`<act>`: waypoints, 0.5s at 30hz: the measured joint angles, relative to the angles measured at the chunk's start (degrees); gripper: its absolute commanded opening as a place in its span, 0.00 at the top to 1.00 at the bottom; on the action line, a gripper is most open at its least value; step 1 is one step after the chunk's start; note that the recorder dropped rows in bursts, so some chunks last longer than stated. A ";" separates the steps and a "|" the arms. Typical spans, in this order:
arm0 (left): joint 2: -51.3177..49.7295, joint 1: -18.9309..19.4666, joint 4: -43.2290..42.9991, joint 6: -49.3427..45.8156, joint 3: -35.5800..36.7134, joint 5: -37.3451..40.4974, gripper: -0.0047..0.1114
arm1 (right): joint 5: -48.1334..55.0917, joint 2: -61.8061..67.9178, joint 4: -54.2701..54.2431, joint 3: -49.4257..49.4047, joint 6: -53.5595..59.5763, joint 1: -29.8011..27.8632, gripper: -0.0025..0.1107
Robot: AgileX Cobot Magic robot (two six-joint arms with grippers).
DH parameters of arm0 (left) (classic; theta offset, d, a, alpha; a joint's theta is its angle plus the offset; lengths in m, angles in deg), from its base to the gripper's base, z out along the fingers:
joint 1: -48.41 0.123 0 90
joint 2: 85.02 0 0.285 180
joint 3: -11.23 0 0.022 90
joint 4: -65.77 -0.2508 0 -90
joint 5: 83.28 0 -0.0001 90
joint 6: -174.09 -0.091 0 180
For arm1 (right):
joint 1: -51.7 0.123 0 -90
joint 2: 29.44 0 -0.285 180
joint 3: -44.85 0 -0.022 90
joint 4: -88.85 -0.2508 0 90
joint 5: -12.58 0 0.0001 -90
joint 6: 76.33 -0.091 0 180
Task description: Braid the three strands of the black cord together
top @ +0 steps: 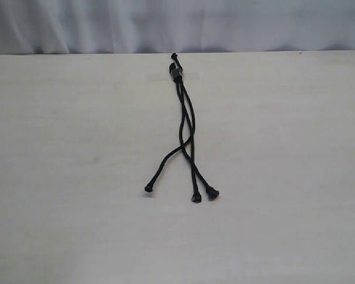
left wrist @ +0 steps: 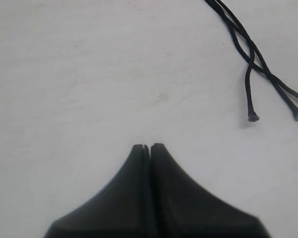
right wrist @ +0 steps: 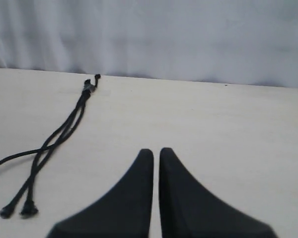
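The black cord [top: 186, 118] lies on the table, its knotted, bound end [top: 176, 71] near the far edge. From there the three strands run toward the front and cross more than once. One strand tip [top: 148, 189] lies off to the left, and two tips [top: 196, 198] [top: 213, 193] lie close together. Neither gripper appears in the exterior view. My left gripper [left wrist: 149, 146] is shut and empty, well apart from the strands [left wrist: 248, 59]. My right gripper [right wrist: 156, 151] is shut too, with only a hairline gap and nothing in it, and the cord [right wrist: 64, 131] lies off to its side.
The pale wooden table [top: 284, 148] carries only the cord. A grey-white curtain [top: 165, 23] hangs just behind the table's far edge, close to the knotted end.
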 measured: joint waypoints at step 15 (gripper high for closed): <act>0.00 0.00 0.00 0.00 0.00 0.00 0.96 | -5.26 0.00 0.57 -8.10 -0.24 -6.73 0.94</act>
